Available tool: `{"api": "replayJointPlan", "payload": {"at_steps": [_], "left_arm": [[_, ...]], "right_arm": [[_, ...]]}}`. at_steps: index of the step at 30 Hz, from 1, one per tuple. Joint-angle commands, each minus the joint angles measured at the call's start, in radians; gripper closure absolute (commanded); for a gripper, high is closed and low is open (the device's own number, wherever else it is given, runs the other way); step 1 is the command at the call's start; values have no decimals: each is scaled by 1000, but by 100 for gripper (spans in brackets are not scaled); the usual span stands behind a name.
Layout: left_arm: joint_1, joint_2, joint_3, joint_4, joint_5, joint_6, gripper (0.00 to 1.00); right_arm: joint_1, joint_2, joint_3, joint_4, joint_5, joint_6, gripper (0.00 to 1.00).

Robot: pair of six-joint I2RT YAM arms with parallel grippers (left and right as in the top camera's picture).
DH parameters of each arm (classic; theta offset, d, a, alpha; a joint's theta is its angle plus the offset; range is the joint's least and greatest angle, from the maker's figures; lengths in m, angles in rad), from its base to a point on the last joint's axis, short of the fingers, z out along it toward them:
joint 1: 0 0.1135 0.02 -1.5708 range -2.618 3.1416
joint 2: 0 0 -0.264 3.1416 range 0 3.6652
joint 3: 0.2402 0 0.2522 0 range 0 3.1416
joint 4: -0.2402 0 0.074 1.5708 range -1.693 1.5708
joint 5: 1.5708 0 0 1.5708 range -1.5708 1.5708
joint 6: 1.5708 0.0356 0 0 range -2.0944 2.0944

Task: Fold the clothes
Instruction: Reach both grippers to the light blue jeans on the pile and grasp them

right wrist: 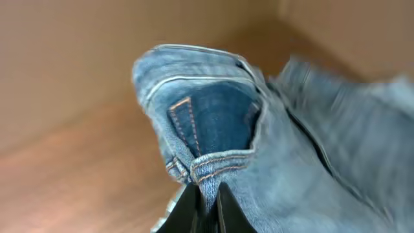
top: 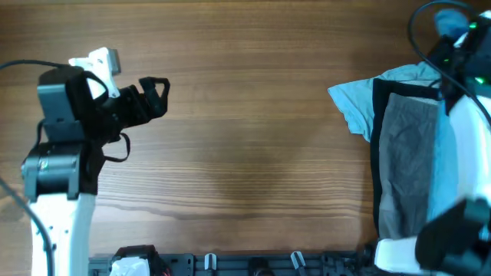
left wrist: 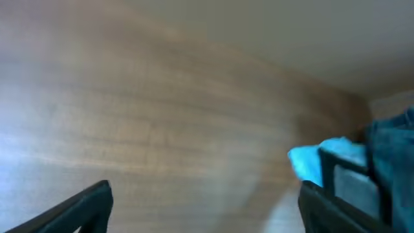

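Observation:
In the right wrist view the light blue denim jeans (right wrist: 259,129) fill most of the frame, bunched, with the waistband and orange stitching facing the camera. My right gripper (right wrist: 207,197) is shut on a fold of the waistband. In the overhead view the right arm (top: 460,61) reaches over the clothes pile at the far right edge, and its fingers are hidden there. My left gripper (top: 157,92) is open and empty above bare wood at the left. In the left wrist view (left wrist: 207,191) its fingers are wide apart, and dark denim (left wrist: 394,149) shows at the far right.
A pale blue shirt (top: 360,100) and grey trousers (top: 410,153) lie piled at the right of the wooden table (top: 245,153). A black rail with clips (top: 253,264) runs along the front edge.

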State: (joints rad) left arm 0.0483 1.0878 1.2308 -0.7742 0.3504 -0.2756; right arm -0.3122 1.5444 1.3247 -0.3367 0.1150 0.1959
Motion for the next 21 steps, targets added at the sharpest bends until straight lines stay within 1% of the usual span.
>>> {"api": "replayJointPlan", "payload": {"at_steps": [1, 2, 3, 4, 5, 6, 7, 8, 9, 10, 11, 12, 13, 15, 17, 19, 21], "left_arm": [[5, -113, 143, 6, -6, -2, 12], [5, -150, 195, 6, -34, -2, 13], [5, -194, 258, 1, -89, -2, 12], [5, -230, 314, -9, -132, 5, 10], [4, -254, 344, -9, -139, 24, 9], [4, -273, 365, -9, -140, 38, 9], [4, -304, 391, -9, -143, 44, 8], [4, -324, 398, -9, -156, 45, 6], [5, -329, 399, -9, -164, 46, 5], [4, -330, 399, -9, -166, 57, 5], [5, -330, 399, -10, -166, 60, 5], [4, -330, 399, -13, -166, 60, 5], [4, -330, 399, -17, -166, 60, 4], [4, -321, 399, -39, -166, 63, 3], [4, -288, 399, -92, -161, 63, 3], [4, -243, 399, -152, -148, 63, 3], [4, -119, 399, -269, -106, 69, 5]], "right_arm": [[66, -206, 17, 15, -201, -38, 96], [108, -294, 18, 16, -294, -16, 96], [180, -371, 18, 23, -380, 28, 96], [264, -417, 18, 31, -442, 64, 95], [351, -436, 18, 39, -478, 93, 96], [477, -440, 18, 41, -502, 106, 96], [690, -407, 15, 37, -501, 127, 95], [925, -319, 14, 44, -477, 127, 92], [1050, -250, 15, 50, -439, 126, 83], [1176, -159, 15, 61, -393, 127, 46], [1262, -78, 16, 68, -368, 129, 28], [1313, -27, 16, 61, -331, 129, 23], [1319, -23, 16, 48, -307, 129, 21], [1273, -85, 18, 7, -230, 129, 18], [1172, -205, 18, -40, -154, 128, 16], [1095, -288, 18, -81, -107, 129, 16], [987, -399, 18, -146, -84, 130, 16]]}}
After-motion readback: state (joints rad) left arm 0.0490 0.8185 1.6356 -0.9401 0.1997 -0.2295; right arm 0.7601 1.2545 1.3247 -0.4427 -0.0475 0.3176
